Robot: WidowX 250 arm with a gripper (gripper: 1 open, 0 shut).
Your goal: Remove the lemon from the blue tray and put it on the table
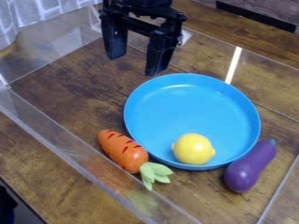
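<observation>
Lemon [194,149], smooth yellow oval

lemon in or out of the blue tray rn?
In. The lemon sits inside the blue tray, near its front rim. The gripper hangs open behind the tray, holding nothing.

Black end effector [135,52], two long flat fingers, boxy black mount

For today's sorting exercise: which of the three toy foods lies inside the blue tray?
The yellow lemon; the carrot and aubergine lie on the table.
</observation>
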